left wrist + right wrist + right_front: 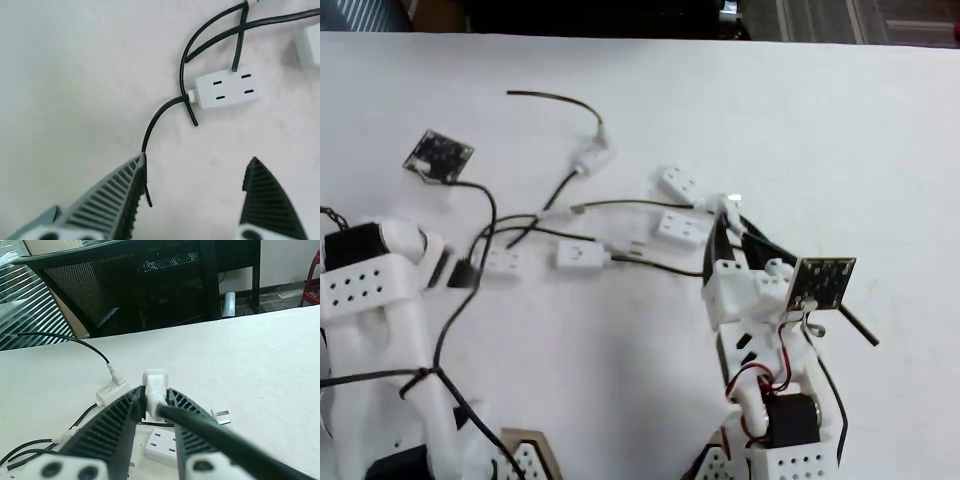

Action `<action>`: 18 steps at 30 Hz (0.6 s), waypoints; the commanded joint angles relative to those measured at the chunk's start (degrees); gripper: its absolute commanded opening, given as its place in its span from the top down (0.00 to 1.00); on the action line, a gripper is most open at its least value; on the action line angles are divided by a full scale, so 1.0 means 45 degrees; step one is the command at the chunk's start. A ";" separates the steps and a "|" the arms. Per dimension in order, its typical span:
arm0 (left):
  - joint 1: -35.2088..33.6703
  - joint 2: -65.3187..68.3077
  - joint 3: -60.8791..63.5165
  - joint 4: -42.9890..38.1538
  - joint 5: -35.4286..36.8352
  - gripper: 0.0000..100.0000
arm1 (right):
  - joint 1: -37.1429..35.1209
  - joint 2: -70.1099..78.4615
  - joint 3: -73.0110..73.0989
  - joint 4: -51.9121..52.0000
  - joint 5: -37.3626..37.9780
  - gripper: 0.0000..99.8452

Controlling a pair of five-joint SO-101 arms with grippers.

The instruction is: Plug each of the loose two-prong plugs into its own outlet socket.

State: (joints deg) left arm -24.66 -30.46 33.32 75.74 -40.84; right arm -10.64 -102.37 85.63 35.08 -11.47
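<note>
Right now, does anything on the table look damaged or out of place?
Nothing looks damaged. The black cords lie tangled, crossing beside the outlet block, one loose end across its edge. The right gripper grips a white plug.

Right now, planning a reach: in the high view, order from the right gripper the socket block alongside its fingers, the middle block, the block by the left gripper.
1. Socket block, beside the right gripper.
2. Middle block, mid-table.
3. Last block, at the left gripper.
</note>
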 commanded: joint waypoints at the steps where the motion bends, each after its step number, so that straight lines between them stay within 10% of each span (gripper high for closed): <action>1: 0.0342 0.0107 -0.0664 0.0234 -0.1328 0.69 | 0.0068 -0.0107 -0.0117 -0.0303 0.0020 0.98; 18: 0.1514 0.0127 0.2911 -0.3907 -0.7150 0.69 | 0.0049 -0.0127 0.0000 -0.0303 0.0020 0.98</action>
State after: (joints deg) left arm -19.82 -29.93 45.98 60.62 -70.81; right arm -10.64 -102.37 86.33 35.08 -11.47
